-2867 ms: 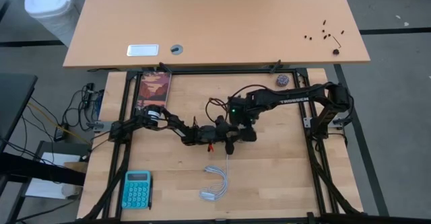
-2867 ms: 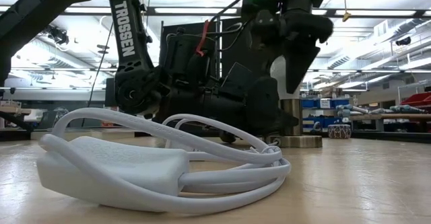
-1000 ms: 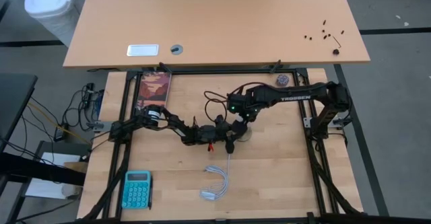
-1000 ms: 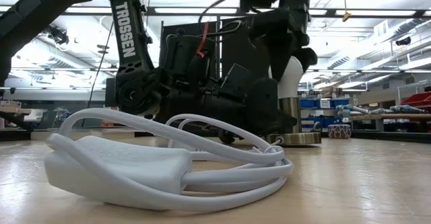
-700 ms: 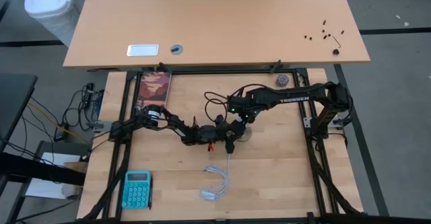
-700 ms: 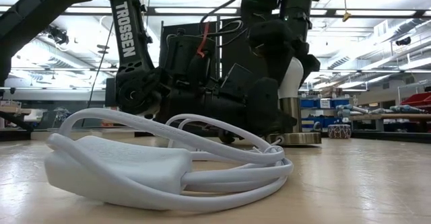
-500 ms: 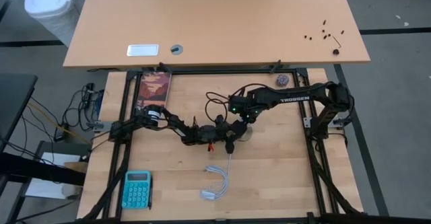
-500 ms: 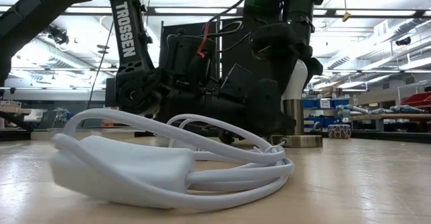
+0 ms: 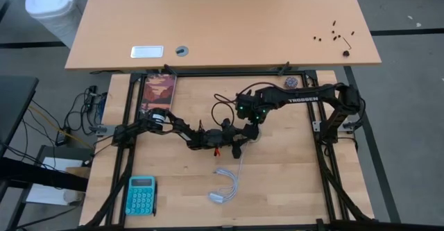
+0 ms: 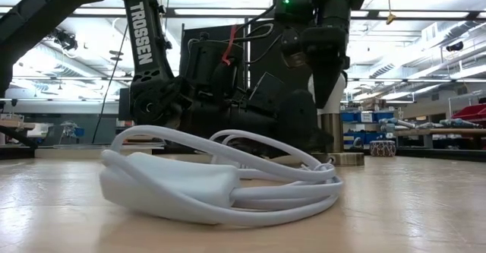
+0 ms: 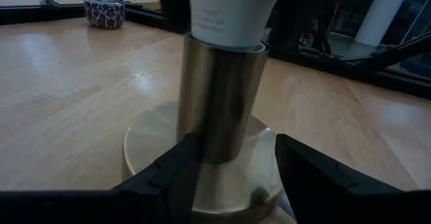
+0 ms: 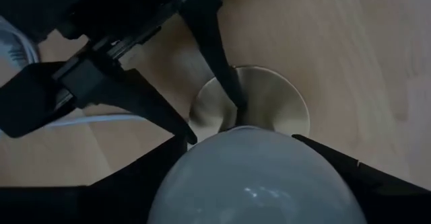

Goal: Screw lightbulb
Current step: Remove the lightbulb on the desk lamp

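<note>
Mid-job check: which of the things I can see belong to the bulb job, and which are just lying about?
In the job:
- lightbulb, standing in the brass socket
- right gripper, around the lightbulb
- left gripper, open just short of the socket's stem
- white cord

Lying about:
- teal calculator
- picture book
- small patterned tin
- dark bits on the far desk

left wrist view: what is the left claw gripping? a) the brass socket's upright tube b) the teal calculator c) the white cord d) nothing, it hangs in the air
d: in the left wrist view the left claw is open just short of the upright tube of the brass socket, just above its round base, with the lightbulb seated in the tube's top.
</note>
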Action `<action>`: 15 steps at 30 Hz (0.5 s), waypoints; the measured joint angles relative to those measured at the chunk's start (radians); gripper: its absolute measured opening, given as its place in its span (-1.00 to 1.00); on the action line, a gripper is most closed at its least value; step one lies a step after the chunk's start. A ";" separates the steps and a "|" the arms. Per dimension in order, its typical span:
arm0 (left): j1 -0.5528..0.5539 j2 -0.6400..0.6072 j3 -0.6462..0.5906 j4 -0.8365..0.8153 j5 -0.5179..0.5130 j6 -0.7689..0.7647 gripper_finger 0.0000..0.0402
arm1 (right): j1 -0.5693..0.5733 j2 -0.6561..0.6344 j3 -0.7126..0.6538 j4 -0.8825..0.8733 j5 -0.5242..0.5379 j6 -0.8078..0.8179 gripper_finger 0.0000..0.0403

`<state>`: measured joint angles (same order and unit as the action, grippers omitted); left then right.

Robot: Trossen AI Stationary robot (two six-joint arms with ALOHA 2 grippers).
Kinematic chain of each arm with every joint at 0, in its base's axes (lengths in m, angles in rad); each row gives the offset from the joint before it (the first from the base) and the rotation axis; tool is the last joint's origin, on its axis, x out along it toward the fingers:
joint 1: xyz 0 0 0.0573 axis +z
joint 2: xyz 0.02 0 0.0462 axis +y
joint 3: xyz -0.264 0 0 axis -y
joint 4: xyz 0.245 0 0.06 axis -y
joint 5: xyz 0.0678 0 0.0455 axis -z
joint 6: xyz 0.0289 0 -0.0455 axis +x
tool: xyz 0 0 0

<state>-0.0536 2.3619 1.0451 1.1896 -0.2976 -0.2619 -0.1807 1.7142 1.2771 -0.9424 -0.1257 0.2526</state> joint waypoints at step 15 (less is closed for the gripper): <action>-0.002 0.001 0.001 -0.006 -0.122 -0.020 -0.01 | -0.013 0.004 0.017 0.022 -0.006 0.004 0.52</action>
<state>-0.0551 2.3627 1.0462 1.1835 -0.4195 -0.2824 -0.1941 1.7184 1.2938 -0.9206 -0.1322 0.2565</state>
